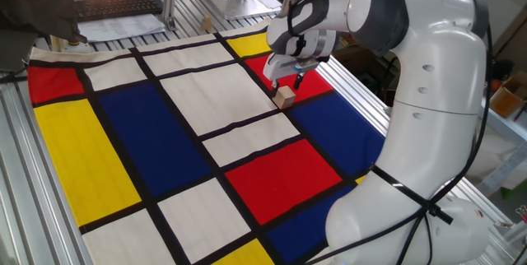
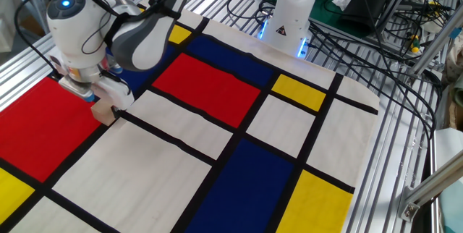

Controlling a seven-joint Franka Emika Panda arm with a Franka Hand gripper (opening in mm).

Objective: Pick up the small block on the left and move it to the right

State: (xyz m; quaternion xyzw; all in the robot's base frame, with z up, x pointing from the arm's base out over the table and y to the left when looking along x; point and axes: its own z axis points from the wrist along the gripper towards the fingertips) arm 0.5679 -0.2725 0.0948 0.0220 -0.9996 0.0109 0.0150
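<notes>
Looking at one fixed view first, you see the gripper [image 1: 286, 81] hanging right over the small block [image 1: 285, 97]; the block sits on the bench [image 1: 123, 150], on the black line at the edge of a red patch [image 1: 317, 84], close to the far right side of the mat in this view; the two dark fingers [image 1: 297, 78] point down at it, one on each side of its top, and the jaws look spread apart; you cannot tell from here if they touch the wood.

Now the other fixed view; here the block [image 2: 105, 112] peeks out just under the gripper [image 2: 107, 101], at the corner where the big red patch [image 2: 43, 128] meets a white one; the arm hides most of the fingers, so you cannot tell how wide the jaws are from this side; the block looks flat on the mat, not lifted.

So the job looks like it is only at the start; the jaws are lined up over the block, but it seems not grabbed yet; you have the squeeze, the lift, the carry across and the put-down left to do.
</notes>
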